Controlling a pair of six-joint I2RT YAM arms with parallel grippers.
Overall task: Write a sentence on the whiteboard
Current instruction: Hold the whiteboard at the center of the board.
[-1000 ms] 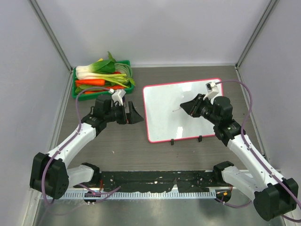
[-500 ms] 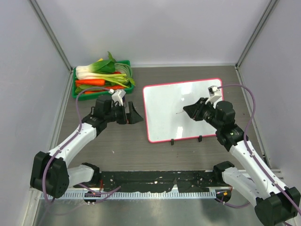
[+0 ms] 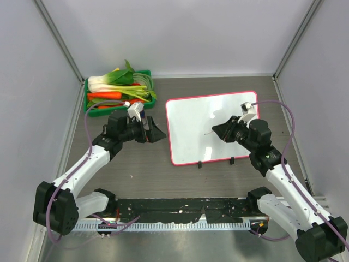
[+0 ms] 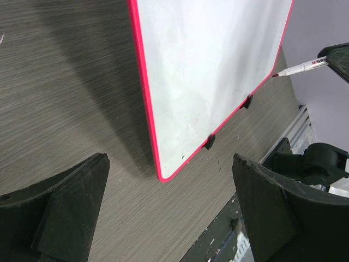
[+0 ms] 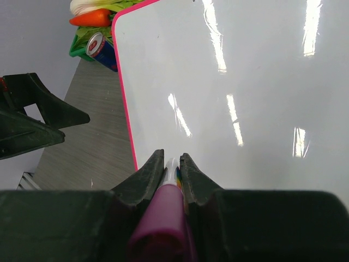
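Note:
The whiteboard (image 3: 191,120) is propped at a tilt on the table, glossy white in a pink-red frame, with two black feet on its near edge. The sentence is not in view; the board's surface (image 5: 245,82) looks blank. My right gripper (image 3: 216,130) hovers over the board's middle, shut on a marker (image 5: 172,173) with a purple cap end. The marker's (image 4: 297,69) tip points down at the board; I cannot tell whether it touches. My left gripper (image 3: 162,134) stands wide open just left of the board, nothing between its fingers (image 4: 65,207).
A green crate (image 3: 86,98) of leeks and carrots sits at the back left, with a drinks can (image 5: 101,46) beside it. Grey walls enclose the table on three sides. A black rail (image 3: 180,207) runs along the near edge.
My right gripper has drifted slightly nearer and to the right over the board with the marker. The left arm has barely shifted.

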